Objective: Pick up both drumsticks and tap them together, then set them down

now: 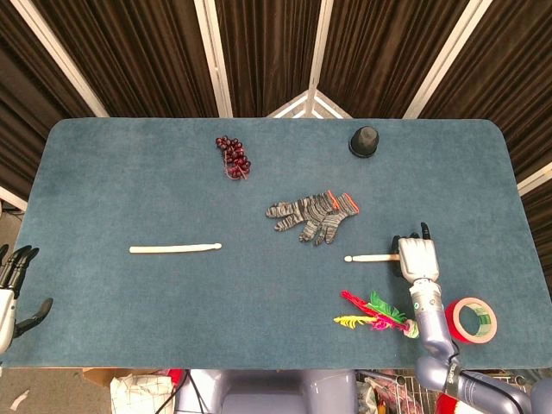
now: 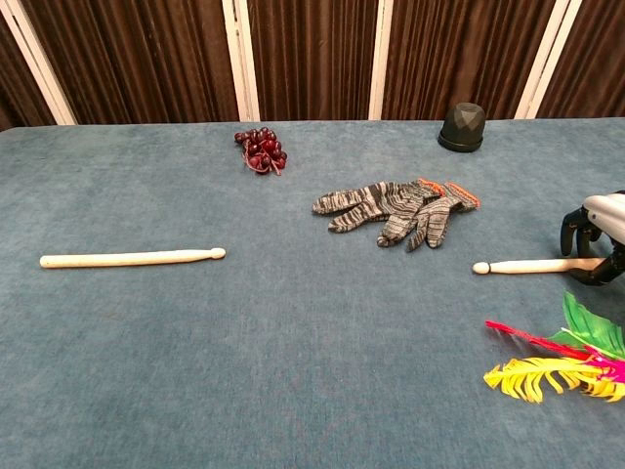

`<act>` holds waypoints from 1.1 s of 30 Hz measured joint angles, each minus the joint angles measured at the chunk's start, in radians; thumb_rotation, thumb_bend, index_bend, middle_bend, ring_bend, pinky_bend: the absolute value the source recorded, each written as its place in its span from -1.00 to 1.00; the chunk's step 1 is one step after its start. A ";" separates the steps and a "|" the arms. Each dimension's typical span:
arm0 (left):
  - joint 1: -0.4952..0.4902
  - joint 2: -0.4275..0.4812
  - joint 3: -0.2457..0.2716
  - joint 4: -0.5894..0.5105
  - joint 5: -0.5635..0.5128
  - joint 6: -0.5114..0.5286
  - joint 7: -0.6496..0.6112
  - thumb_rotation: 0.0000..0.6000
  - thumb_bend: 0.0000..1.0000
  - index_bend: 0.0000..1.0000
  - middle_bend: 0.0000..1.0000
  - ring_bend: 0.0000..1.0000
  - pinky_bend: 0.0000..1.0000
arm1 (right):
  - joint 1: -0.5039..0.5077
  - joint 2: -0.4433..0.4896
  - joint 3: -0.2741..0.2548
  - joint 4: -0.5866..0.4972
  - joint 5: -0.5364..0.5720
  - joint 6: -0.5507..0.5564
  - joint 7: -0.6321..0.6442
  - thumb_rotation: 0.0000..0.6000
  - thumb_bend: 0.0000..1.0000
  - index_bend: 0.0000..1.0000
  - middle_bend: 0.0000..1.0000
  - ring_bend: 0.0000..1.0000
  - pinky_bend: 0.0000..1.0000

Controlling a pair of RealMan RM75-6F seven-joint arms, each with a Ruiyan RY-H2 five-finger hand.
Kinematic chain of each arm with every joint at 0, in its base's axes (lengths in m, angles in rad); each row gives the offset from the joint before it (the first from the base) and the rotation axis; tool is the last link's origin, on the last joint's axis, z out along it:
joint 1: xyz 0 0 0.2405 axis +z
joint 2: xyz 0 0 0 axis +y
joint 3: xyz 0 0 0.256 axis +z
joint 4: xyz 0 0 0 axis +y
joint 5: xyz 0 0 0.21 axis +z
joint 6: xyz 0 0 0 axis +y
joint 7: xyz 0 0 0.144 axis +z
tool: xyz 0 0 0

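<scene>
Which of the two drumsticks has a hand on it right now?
The pale wooden drumstick beside the striped gloves: the right hand covers its butt end. The other drumstick lies alone.

A blue felt-covered table [image 1: 121,164] carries two drumsticks: one [image 1: 175,248] at 9 o'clock, another [image 1: 371,258] at 4. Grapes [image 1: 233,155] lie at 11, a dark cup [image 1: 364,141] at 1, gloves [image 1: 312,215] near centre, feathers [image 1: 371,312] and red tape [image 1: 471,320] at 5.
</scene>
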 measured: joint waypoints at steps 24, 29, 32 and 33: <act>-0.002 -0.003 0.000 -0.002 -0.004 -0.002 0.009 1.00 -0.28 -0.72 -0.77 -1.00 -1.00 | 0.006 0.000 -0.008 0.032 -0.013 -0.017 -0.004 1.00 -0.22 0.04 0.03 -0.34 -0.93; -0.001 -0.002 -0.001 -0.003 -0.007 -0.001 0.008 1.00 -0.28 -0.72 -0.77 -1.00 -1.00 | 0.006 -0.003 -0.009 0.035 -0.012 -0.023 -0.001 1.00 -0.21 0.05 0.03 -0.34 -0.93; 0.000 0.000 -0.002 -0.004 -0.009 -0.001 0.006 1.00 -0.28 -0.72 -0.77 -1.00 -1.00 | 0.007 -0.005 -0.009 0.037 -0.012 -0.024 -0.001 1.00 -0.22 0.06 0.03 -0.33 -0.93; 0.000 0.000 -0.002 -0.004 -0.009 -0.001 0.006 1.00 -0.28 -0.72 -0.77 -1.00 -1.00 | 0.007 -0.006 -0.009 0.037 -0.013 -0.024 -0.002 1.00 -0.22 0.06 0.03 -0.33 -0.93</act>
